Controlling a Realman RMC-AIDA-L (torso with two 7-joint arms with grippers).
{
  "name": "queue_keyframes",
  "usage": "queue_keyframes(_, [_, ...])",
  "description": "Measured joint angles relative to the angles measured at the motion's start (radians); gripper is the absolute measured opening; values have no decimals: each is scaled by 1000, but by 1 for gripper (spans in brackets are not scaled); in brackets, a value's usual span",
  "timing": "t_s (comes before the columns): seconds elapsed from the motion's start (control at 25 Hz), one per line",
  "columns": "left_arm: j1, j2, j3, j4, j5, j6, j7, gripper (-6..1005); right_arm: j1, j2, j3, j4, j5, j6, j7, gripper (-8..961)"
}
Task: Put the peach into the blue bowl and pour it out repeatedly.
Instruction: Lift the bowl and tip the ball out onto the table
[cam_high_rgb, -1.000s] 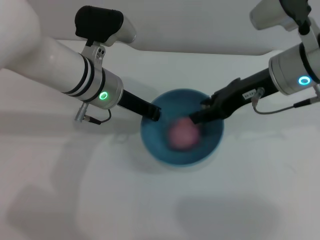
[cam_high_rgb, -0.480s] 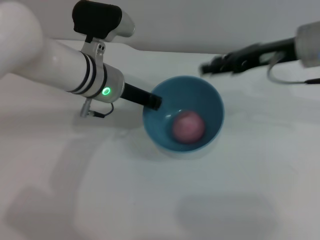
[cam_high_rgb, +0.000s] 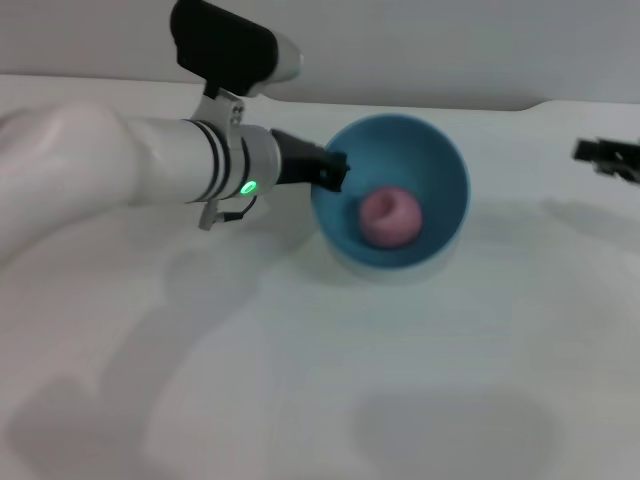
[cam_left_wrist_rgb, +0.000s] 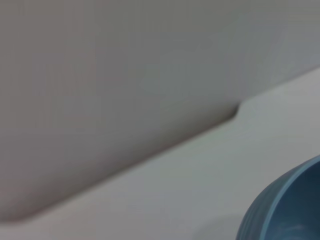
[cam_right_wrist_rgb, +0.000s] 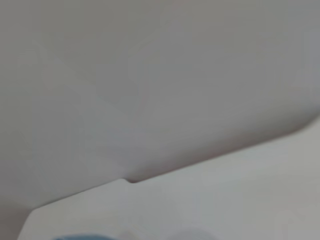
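The peach (cam_high_rgb: 390, 217) sits inside the blue bowl (cam_high_rgb: 440, 165), which I now have lifted and tipped toward the camera with my left gripper (cam_high_rgb: 335, 171) clamped on its left rim; half a second ago the bowl was lower and nearer. My right gripper (cam_high_rgb: 606, 156) has let go of the fruit and pulled away to the far right edge, and I cannot tell how its fingers stand. I judge the placing done and the pour about to begin.
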Motion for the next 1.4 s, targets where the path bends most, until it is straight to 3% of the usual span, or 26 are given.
queue_keyframes(0.2, [34, 1, 128, -5, 5, -278, 34, 0, -46, -15, 44, 65, 0, 2, 1, 533])
queue_keyframes(0.4, [51, 3, 234, -35, 8, -554, 36, 0, -45, -29, 49, 100, -60, -6, 14, 533])
queue_keyframes(0.76, [15, -5, 549, -274, 13, -1110, 83, 0, -35, -33, 47, 107, -89, -10, 49, 534])
queue_keyframes(0.84, [12, -5, 572, -294, 13, -1139, 90, 0, -33, -33, 47, 107, -89, -10, 49, 536])
queue_keyframes(1.04, [15, -6, 651, -324, 13, -1182, 362, -1, -30, -33, 45, 103, -88, -10, 49, 540])
queue_keyframes(1.4, [19, -6, 733, -323, 9, -1252, 540, -1, -32, -29, 49, 106, -88, -10, 49, 547])
